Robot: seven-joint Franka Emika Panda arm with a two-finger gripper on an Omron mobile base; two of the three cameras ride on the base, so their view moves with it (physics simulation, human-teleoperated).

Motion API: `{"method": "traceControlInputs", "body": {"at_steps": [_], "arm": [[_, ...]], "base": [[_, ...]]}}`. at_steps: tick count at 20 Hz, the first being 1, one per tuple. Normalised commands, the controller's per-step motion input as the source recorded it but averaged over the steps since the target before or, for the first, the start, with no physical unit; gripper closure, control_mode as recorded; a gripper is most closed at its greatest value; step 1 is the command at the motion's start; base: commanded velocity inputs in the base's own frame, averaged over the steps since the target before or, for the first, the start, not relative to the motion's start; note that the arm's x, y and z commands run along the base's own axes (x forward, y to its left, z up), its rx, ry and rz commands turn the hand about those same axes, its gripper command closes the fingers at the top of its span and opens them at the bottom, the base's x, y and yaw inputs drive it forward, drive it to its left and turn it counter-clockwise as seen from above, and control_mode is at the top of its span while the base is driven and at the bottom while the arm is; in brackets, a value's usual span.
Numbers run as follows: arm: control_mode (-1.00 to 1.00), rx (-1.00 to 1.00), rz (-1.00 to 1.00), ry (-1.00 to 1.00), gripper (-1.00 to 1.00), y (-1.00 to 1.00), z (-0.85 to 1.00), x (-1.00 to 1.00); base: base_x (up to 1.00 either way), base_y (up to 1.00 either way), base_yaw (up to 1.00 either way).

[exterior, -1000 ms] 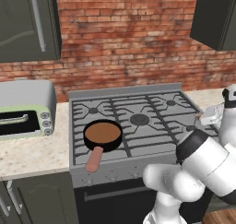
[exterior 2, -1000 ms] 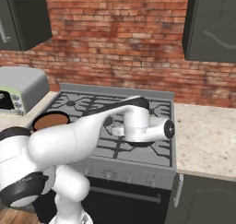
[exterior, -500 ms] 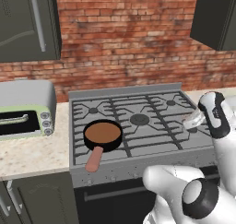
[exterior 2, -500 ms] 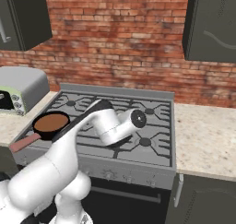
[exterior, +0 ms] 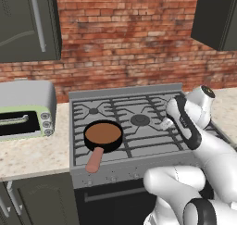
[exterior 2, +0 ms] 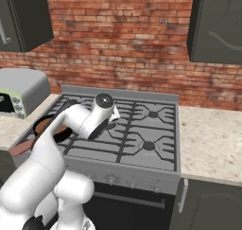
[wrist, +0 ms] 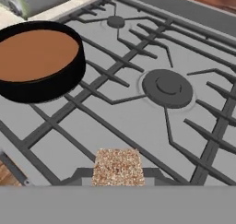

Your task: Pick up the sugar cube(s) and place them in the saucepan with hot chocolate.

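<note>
- The sugar cube [wrist: 117, 167] is a speckly tan block, pinched between the gripper [wrist: 117, 173] tips, up over the stove grates [wrist: 138, 108].
- The saucepan with hot chocolate [exterior: 103, 135] sits on the front left burner: round, black, shallow, smooth brown surface, stubby pink handle.
- So I'd say pickup is done; carrying across and dropping in is left.
- The stove [exterior 2: 124, 134] is grey metal with thin dark grate bars, and a brick wall [exterior: 125, 48] stands behind it.
</note>
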Motion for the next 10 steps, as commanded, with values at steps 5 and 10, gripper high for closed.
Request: {"method": "traceControlInputs", "body": {"at_steps": [5, 10], "arm": [[-1.0, -0.23, 0.0, 0.14, 1.0, 0.38, 0.02, 0.29], [-1.0, -0.01, -0.07, 0.03, 1.0, 0.0, 0.13, 0.09]], "base": [[0.0, 0.0, 0.0], [0.0, 0.0, 0.0]]}}
